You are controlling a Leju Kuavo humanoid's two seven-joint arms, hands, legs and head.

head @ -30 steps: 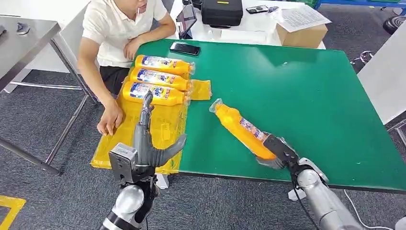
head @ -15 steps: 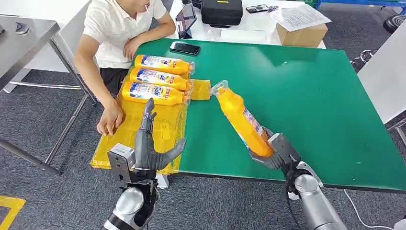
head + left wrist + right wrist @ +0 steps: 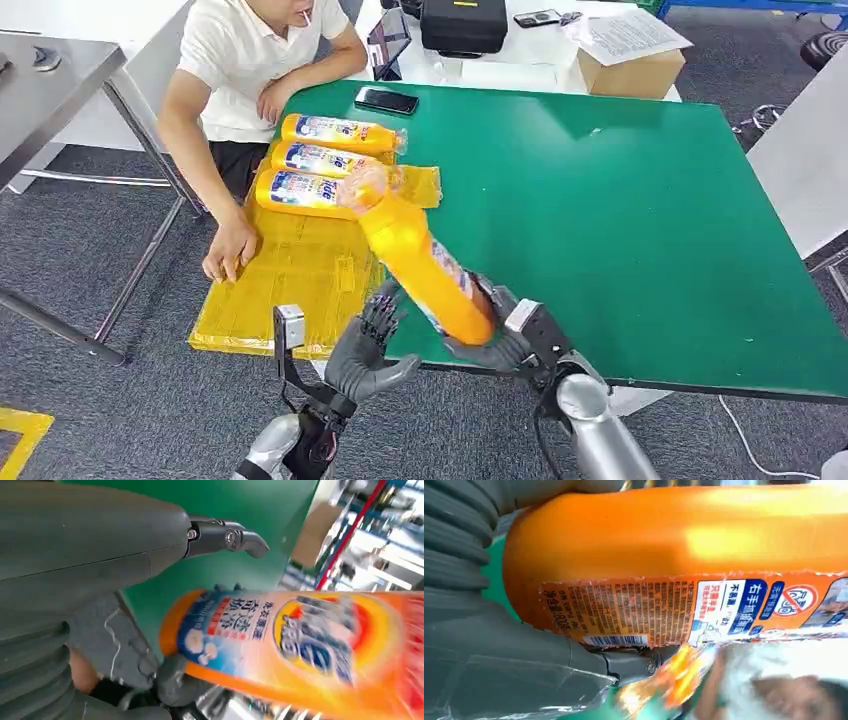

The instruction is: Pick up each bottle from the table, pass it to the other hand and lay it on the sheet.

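Head view gives you the green table [image 3: 640,220] across the centre and right of the frame. A person [image 3: 250,70] sits at its upper-left corner, one hand [image 3: 228,250] resting on the yellow sheet [image 3: 290,285], which lies at the table's left edge and hangs over the near-left corner. Three bottles [image 3: 330,160] lie side by side on the far end of the sheet, caps toward frame right.

Note the held bottle [image 3: 420,265] at lower centre. It is raised off the table, tilted, base low at the right hand [image 3: 500,335] and cap end up and to the left, overlapping the nearest laid bottle in the picture. The right hand grips the base, fingers wrapped around it. In the right wrist view you see the same bottle [image 3: 684,565] lying across the palm, back label facing the camera, a finger [image 3: 629,662] under the label edge.

Check the left hand [image 3: 370,355] at lower centre-left, just beside the bottle's lower part. Its fingers are spread and it holds nothing. In the left wrist view the bottle's front label [image 3: 300,635] sits close against the palm, with the thumb [image 3: 225,535] clear of it; you cannot tell whether the palm touches the bottle.

A phone [image 3: 386,100] lies on the table's far-left edge.
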